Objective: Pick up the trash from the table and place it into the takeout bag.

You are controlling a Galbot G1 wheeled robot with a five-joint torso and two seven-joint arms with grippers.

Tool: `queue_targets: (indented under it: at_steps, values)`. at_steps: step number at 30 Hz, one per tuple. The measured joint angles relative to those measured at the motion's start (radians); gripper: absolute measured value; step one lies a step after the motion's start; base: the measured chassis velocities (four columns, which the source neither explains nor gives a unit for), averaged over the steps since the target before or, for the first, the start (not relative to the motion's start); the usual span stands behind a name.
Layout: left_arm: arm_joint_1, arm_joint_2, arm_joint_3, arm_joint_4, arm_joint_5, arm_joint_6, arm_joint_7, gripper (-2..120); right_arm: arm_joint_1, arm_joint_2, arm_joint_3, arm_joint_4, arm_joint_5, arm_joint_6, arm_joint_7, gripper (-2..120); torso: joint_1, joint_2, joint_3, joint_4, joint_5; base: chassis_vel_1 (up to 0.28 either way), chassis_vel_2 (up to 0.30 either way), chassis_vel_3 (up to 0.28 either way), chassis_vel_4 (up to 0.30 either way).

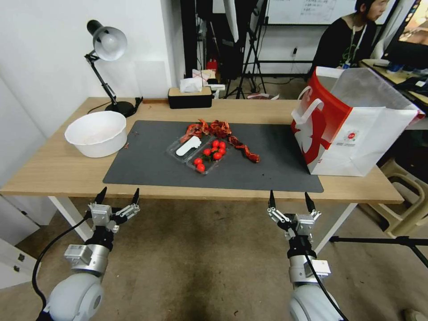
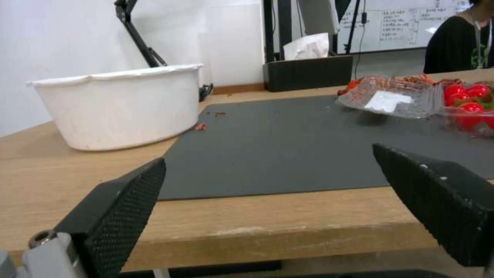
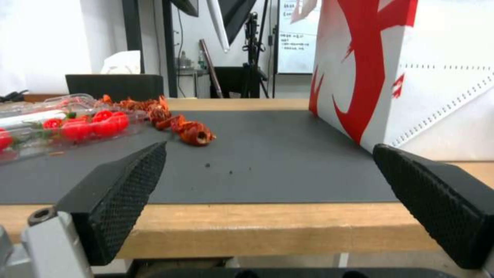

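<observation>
Low in the head view, the left gripper (image 1: 118, 195) and the right gripper (image 1: 289, 200) hang in front of the near edge of the surface (image 1: 53, 171), both with fingers spread apart and nothing between them. Bare floor lies under and around both arms.

Above them the dark grey mat (image 1: 267, 174) runs almost to the near edge, with open mat on its lower part. At the frame's centre sits a clear tray of cherry tomatoes (image 1: 209, 157) with its lid open beside it, and red shell scraps (image 1: 218, 129) curve around its far side and right.

At centre left a white bowl (image 1: 96, 133) stands on bare wood, just beside the mat.

At right the takeout bag (image 1: 356, 133) stands upright, part on the mat's right end, mouth open; its small red logo has print too small to read.

Farther back, a black tissue box (image 1: 189, 98) and a desk lamp (image 1: 107, 44) sit along the far edge by the white wall.
</observation>
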Motion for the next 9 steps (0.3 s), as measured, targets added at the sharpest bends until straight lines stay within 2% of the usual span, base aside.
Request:
queue_targets:
  at_steps: [9]
  values:
    - [0.001,0.000,0.000,0.000,0.001,-0.001,0.000,100,-0.001,0.001,0.000,-0.001,0.001,0.000,0.001,100,0.000,0.000,0.000,0.0000,0.0000,0.000,0.000,0.000,0.000]
